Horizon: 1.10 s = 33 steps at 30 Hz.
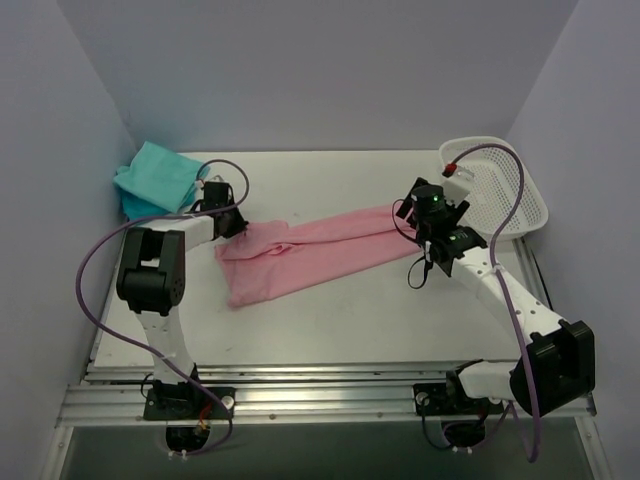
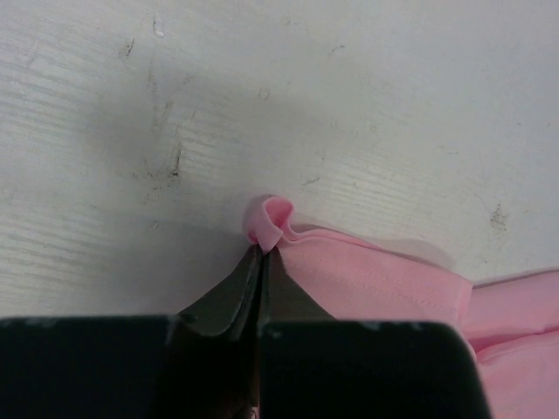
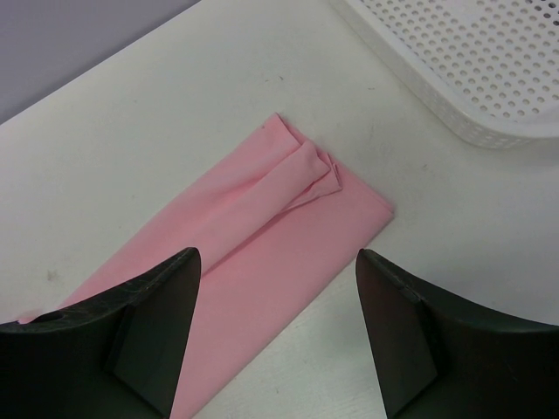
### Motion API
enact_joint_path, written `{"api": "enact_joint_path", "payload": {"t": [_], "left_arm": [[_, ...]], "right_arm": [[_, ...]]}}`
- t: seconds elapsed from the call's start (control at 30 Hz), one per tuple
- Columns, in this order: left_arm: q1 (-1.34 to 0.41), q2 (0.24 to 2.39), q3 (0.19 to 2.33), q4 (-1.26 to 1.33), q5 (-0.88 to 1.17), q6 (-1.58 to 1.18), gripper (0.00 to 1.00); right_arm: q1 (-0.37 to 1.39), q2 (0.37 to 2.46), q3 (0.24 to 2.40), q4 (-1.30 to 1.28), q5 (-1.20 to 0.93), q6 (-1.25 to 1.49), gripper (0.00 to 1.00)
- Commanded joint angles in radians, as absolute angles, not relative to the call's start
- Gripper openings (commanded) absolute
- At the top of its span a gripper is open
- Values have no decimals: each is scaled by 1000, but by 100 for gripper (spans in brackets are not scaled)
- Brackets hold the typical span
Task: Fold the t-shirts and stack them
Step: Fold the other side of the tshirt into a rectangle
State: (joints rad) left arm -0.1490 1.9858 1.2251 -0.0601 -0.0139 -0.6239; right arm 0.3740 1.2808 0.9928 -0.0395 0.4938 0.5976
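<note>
My left pincer [image 2: 262, 248] is clamped together on a small bunched fold at the left edge of the pink t-shirt [image 1: 300, 258]. The shirt lies as a long folded band across the middle of the counter [image 1: 330, 325]. My right pincer [image 3: 275, 262] hangs with jaws apart above the shirt's right end, holding nothing, near the white mesh basket [image 1: 505, 195] at the far right. The teal and blue t-shirts [image 1: 158, 178] sit heaped in the far left corner.
</note>
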Motion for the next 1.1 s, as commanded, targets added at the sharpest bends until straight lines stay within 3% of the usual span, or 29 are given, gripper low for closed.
{"api": "enact_joint_path", "payload": {"t": [0.0, 0.5, 1.07], "left_arm": [[-161, 1948, 1198, -42, -28, -600, 2], [-322, 1608, 1124, -169, -198, -456, 2], [-532, 1296, 773, -233, -342, -540, 3]], "right_arm": [[377, 1244, 980, -55, 531, 592, 68], [380, 1172, 934, -90, 509, 601, 67], [419, 1011, 804, -160, 512, 629, 66]]}}
